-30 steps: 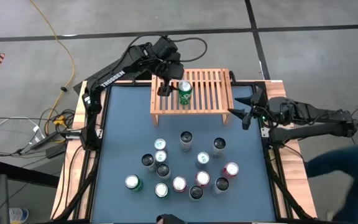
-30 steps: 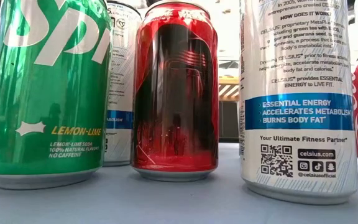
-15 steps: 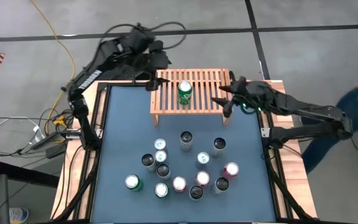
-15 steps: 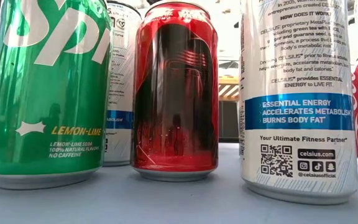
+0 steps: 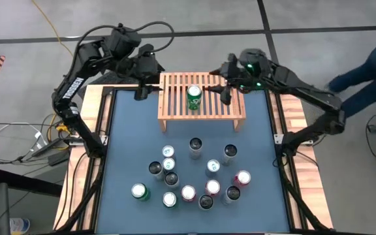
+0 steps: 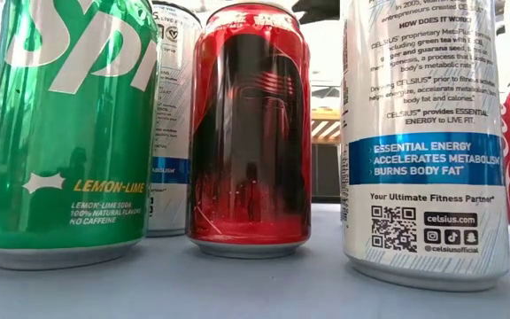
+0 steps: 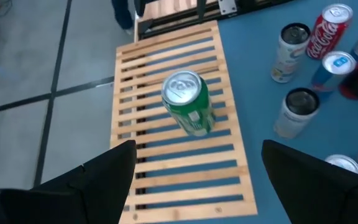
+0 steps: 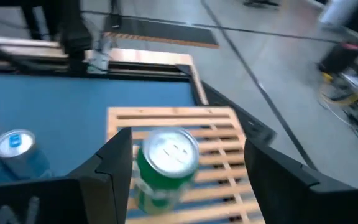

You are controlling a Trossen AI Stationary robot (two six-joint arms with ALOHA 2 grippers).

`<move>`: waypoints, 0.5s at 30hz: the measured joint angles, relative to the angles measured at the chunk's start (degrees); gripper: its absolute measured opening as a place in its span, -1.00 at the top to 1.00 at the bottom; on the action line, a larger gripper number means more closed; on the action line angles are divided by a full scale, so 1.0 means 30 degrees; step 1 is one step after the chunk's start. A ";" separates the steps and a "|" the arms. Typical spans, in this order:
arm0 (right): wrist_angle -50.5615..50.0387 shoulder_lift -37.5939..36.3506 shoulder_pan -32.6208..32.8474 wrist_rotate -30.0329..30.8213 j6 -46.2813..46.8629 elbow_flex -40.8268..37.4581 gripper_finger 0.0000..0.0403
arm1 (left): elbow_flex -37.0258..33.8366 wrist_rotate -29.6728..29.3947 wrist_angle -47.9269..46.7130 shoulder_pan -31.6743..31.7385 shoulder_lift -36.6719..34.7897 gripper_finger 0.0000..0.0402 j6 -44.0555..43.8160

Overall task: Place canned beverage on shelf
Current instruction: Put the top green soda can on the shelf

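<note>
right gripper: (image 5: 226, 93) over the right part of the shelf, just beside the green can; fingers part open, nothing between them; in its wrist view the can sits in the gap ahead of the fingers (image 8: 114, 163)
left gripper: (image 5: 140, 89) off the shelf's left end, above the table edge; fingers wide apart, empty
green can: (image 5: 194, 97) upright on the shelf slats, near the middle, free of both grippers; shows clearly in the left wrist view (image 7: 188, 102)
shelf: (image 5: 175, 111) at the far edge of the table, one can on it, lots of free slat space both sides
step, my read: one can placed; right gripper now moving in towards it on the shelf
how to do it well: ease the right gripper in so it doesn't clip the green can; for a later pick, take an outer can like the dark-top one (image 5: 195, 147) nearest the shelf, not one from the tight group; grip mid-body, come down vertical
placing: set the base across several slats, not in a gap, and leave room beside the green can
materials: cans thin aluminium, smooth glossy cylinders, slippery and easy to dent; close gently
shelf build: light unfinished wood, parallel slats with gaps, short legs; probably light enough to slide if bumped
table: (image 5: 126, 143) matte blue mat inside a wood frame
can cluster: (image 5: 188, 179) about a dozen upright, several touching or nearly so; tall slim white can (image 6: 425, 133) and red can (image 6: 251, 128) up close in the low view
</note>
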 joint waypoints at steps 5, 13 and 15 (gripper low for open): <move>-0.1460 0.2363 0.0329 -0.0396 -0.1792 0.2250 -0.43 | 0.0000 0.0461 -0.0286 0.0029 -0.0197 -0.66 -0.0031; -0.5268 0.6243 0.0553 -0.0302 -0.2899 0.7539 -0.75 | 0.0007 0.0365 -0.0541 0.0029 -0.0363 -0.66 -0.0263; -0.6716 0.7115 0.0524 -0.0302 -0.3304 0.8541 -0.78 | 0.0007 0.0274 -0.0527 0.0029 -0.0376 -0.66 -0.0520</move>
